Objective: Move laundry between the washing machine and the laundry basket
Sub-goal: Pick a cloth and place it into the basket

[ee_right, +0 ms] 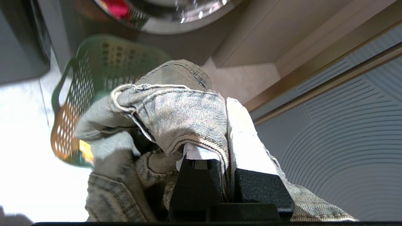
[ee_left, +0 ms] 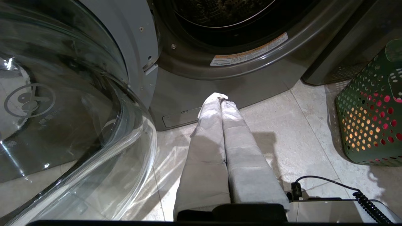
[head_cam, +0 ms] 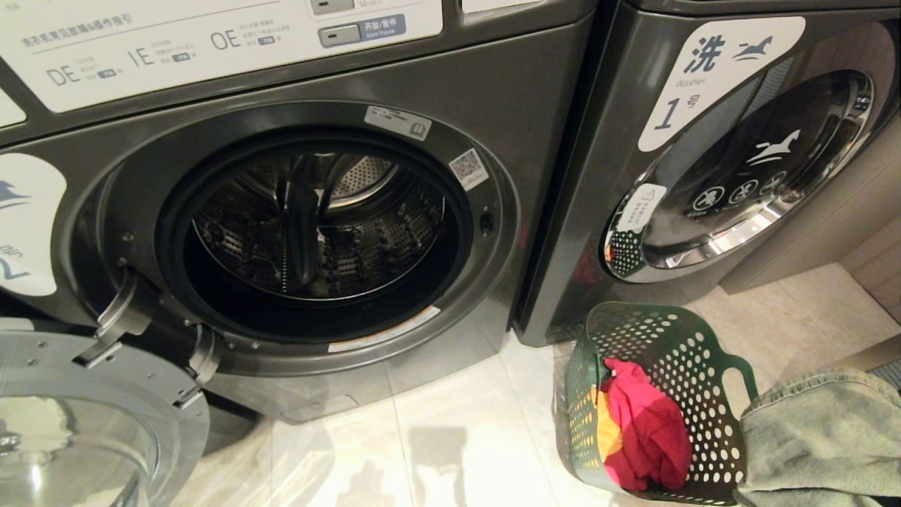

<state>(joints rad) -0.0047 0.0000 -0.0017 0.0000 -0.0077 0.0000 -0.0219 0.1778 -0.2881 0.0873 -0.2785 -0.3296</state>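
The grey-green garment (ee_right: 176, 110) hangs bunched in the right gripper (ee_right: 227, 150), whose fingers are clamped on a fold of its stitched hem, lifted just beside the green laundry basket (head_cam: 676, 352) so it can be carried over. In the basket, red-pink (head_cam: 644, 429) and yellow (head_cam: 607, 429) pieces wait. The left gripper (ee_left: 220, 95) idles low with its fingers pressed together, clear of the swung-open glass door (ee_left: 78, 125). Beyond, washing machine 2 (head_cam: 317, 225) gapes, drum empty, probably ready for loading.
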